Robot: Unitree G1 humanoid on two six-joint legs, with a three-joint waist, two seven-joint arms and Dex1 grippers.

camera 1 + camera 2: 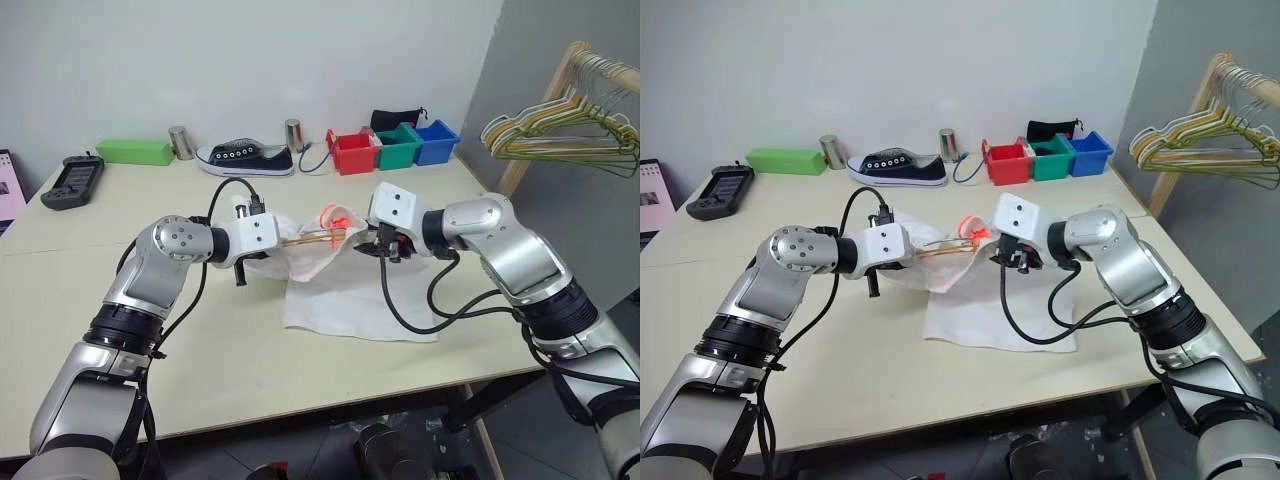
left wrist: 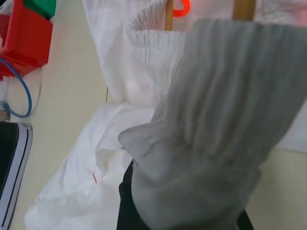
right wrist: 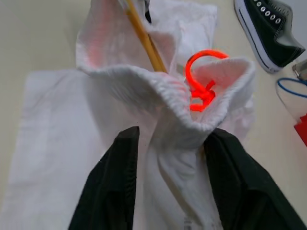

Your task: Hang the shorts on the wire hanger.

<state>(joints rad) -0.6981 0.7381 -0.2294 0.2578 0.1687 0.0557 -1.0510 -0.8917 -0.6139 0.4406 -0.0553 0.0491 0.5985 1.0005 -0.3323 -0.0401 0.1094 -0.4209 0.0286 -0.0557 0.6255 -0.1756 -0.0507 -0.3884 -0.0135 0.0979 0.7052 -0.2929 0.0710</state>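
Observation:
The white shorts (image 1: 340, 295) lie mid-table, their gathered waistband lifted between my two grippers. The neon orange drawstring (image 3: 199, 91) loops out of the waistband opening. Thin yellowish-tan rods of the wire hanger (image 1: 320, 238) run inside the waistband from my left gripper towards the right one; the hanger (image 3: 144, 38) also shows inside the opening. My left gripper (image 1: 285, 243) is shut on bunched waistband fabric, which covers its fingers (image 2: 129, 201). My right gripper (image 3: 171, 136) stands open at the waistband's other end, with fabric lying between its spread black fingers (image 3: 120, 182).
At the table's back stand a black-and-white shoe (image 1: 245, 158), red (image 1: 352, 152), green (image 1: 398, 146) and blue (image 1: 436, 140) bins, two metal cans, a green block (image 1: 134, 151) and a dark controller (image 1: 72, 182). A bunch of coloured hangers (image 1: 560, 135) hangs on a wooden rack to the right.

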